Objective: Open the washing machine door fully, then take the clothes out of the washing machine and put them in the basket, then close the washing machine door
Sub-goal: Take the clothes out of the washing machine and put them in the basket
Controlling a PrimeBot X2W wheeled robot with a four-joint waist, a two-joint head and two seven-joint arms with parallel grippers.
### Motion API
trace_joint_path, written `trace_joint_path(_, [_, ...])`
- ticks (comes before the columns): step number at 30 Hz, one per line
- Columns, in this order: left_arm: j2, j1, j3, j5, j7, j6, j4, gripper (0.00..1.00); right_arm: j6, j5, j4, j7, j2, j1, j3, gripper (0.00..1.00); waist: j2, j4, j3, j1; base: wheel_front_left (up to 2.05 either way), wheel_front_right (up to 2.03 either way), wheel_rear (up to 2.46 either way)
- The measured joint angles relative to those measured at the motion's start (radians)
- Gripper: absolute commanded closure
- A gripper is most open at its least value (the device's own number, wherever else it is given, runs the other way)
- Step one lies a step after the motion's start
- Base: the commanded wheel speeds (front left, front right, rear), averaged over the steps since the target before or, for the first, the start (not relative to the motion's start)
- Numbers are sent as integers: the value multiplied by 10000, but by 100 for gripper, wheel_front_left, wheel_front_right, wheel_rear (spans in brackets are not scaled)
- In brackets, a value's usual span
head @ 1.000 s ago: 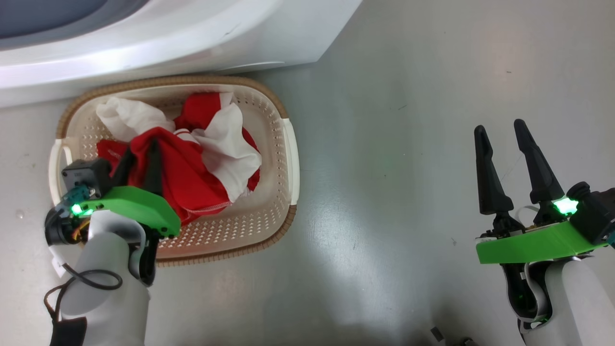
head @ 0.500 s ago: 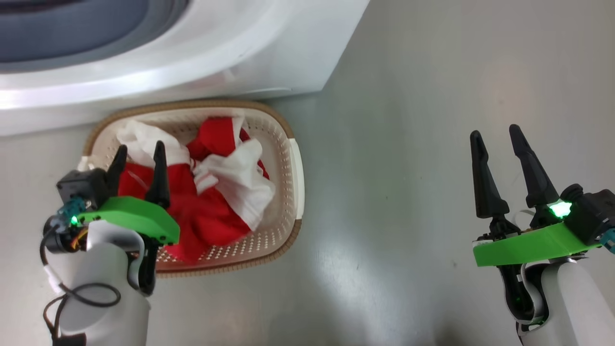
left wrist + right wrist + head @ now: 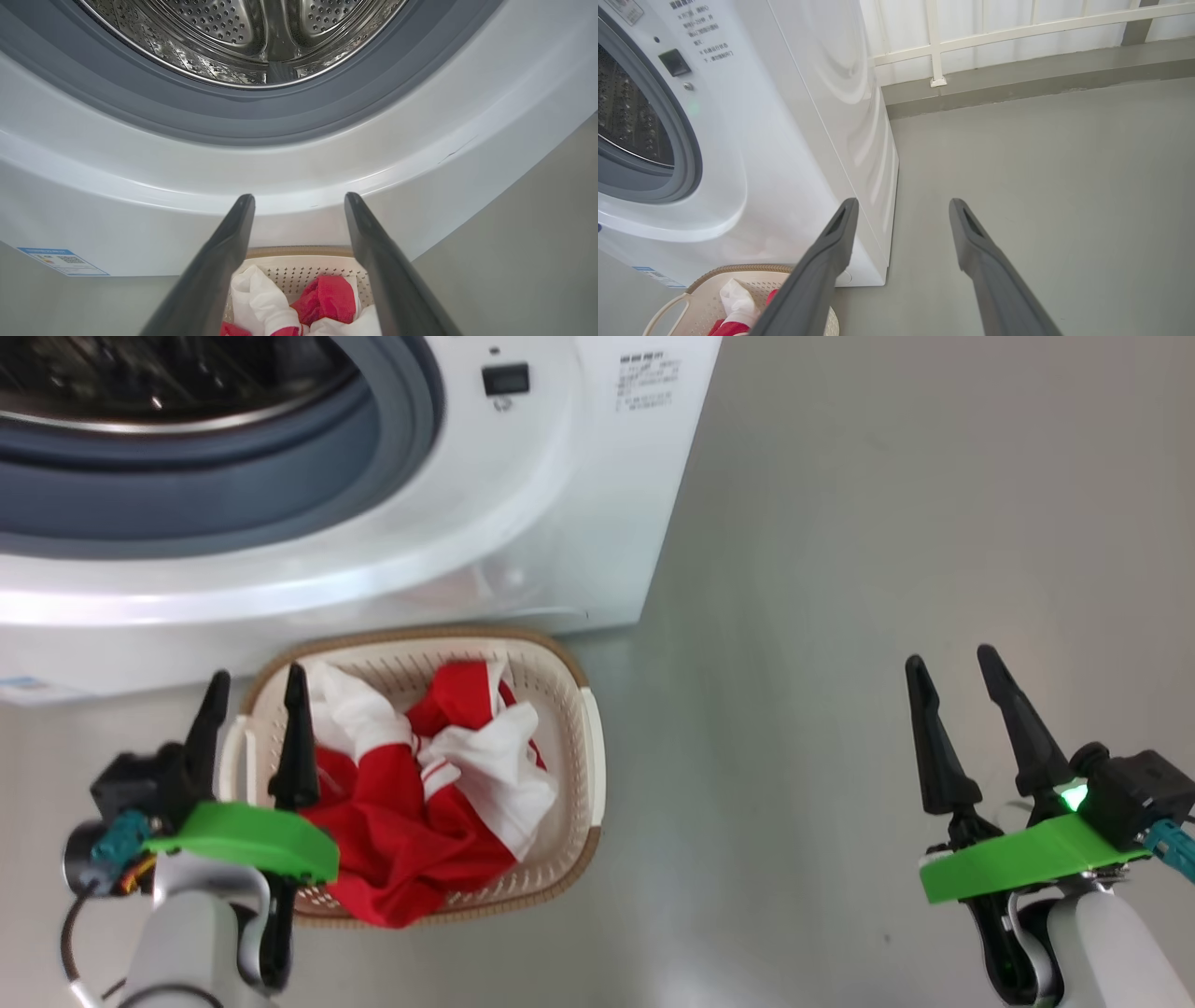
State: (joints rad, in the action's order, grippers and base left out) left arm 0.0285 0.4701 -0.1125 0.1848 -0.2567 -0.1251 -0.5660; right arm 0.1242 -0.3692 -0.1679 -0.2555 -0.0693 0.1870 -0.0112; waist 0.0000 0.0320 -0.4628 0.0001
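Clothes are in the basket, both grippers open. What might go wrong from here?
1. A red fold of the clothes hangs over the basket's near rim; a nudge may drop it on the floor.
2. The left gripper hovers open over the basket's left edge; moving off low could snag cloth or the rim.
3. The basket sits at the foot of the washing machine; driving closer might bump it.

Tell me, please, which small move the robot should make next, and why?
Probably lift the open left gripper away from the cream perforated plastic basket and start toward the washing machine door to close it. The red and white clothes lie in the basket, the gripper is empty, and the visible part of the perforated steel drum shows no garment.
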Motion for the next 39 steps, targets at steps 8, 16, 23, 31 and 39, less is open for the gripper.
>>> trace_joint_path(8, [0,-1167,71,-25,0,0,1068,0,0,-13,-155,0,-205,-599,8,0,0,-113,1200,0,0,0,0])
trace_joint_path(16, [4,-2216,138,-96,0,0,2098,0,0,-35,-228,2,-265,-1246,58,0,0,-215,2203,0,0,0,0])
trace_joint_path(23, [25,-3308,82,-190,0,0,2890,0,0,-88,-261,0,-257,-1802,94,0,0,-244,2926,0,0,0,0])
trace_joint_path(31, [42,-4596,-119,-153,0,0,3557,0,0,-107,-245,2,-211,-2649,305,0,0,-250,3603,0,0,0,0])
trace_joint_path(39, [61,-5168,-171,-29,0,0,3764,0,0,-107,-242,2,-199,-3075,387,0,0,-265,3982,0,0,0,0])
